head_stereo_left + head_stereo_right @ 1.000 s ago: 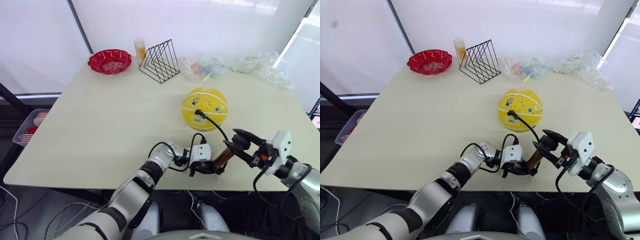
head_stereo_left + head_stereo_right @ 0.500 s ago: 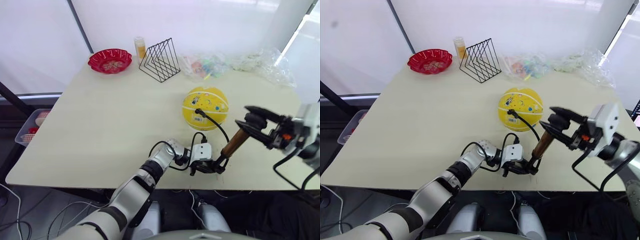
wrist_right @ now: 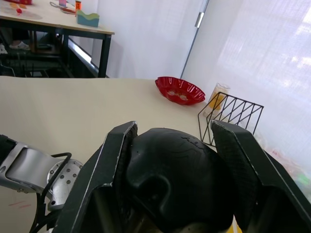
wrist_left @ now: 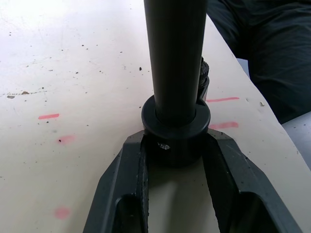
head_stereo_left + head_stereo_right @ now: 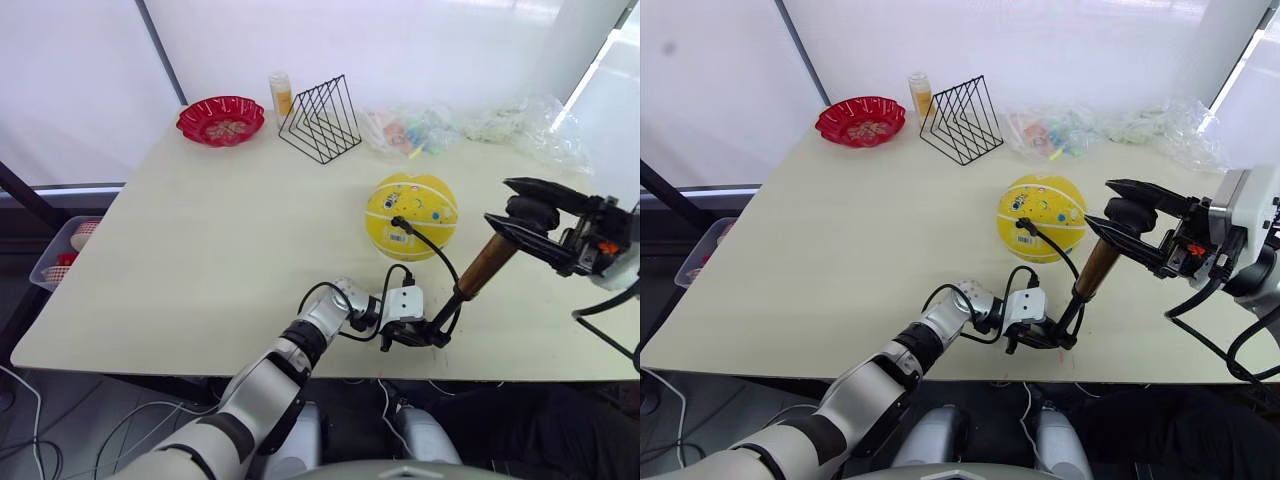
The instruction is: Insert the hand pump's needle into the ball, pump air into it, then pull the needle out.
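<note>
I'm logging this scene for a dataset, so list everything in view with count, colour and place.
table: one, cream, under everything listed below.
ball: one, yellow with white stripes, right of the table's middle.
hand pump: one, gold-bronze barrel with black ends, tilted up from the near edge; its black hose runs to the ball.
bowl: one, red, far left corner.
wire rack: one, black, far edge beside the bowl.
jar: one, orange contents, behind the rack.
plastic bags: a clear heap, far right.
bin: one, grey, beside the table's left edge.
left gripper: black fingers clamped on the pump's base.
right gripper: black fingers closed on the pump's handle.
</note>
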